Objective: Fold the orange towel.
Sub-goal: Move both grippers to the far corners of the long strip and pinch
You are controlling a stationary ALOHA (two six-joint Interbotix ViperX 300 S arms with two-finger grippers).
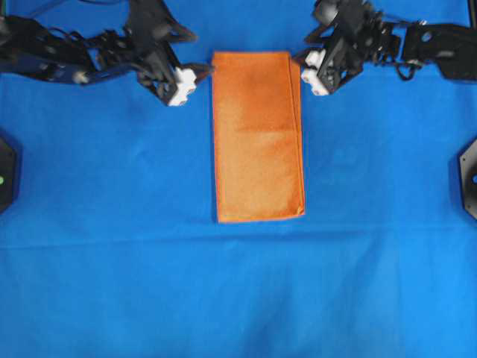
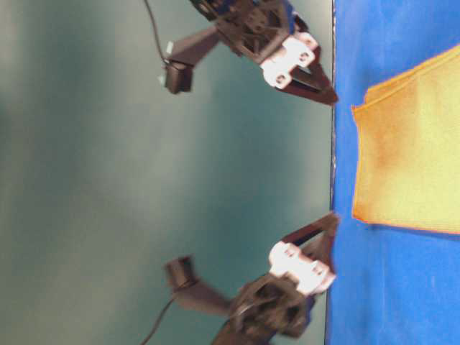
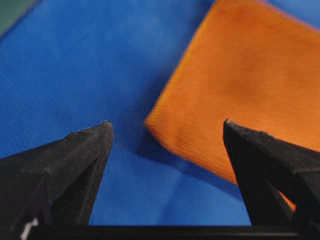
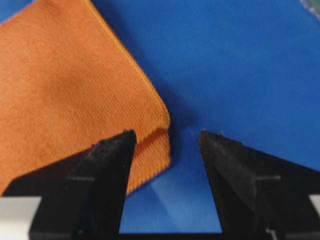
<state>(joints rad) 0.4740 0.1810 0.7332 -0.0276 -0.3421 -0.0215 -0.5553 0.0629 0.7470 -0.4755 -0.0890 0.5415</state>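
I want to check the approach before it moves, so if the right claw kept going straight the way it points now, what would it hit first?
Probably the near corner of the orange towel; the open right claw straddles it, though depth is unclear.

The thin bright-orange woven towel (image 1: 257, 138) looks matt, finely ribbed, with stitched hems. The large blue cloth (image 1: 112, 224) beneath appears smooth, matt fabric, faintly creased.
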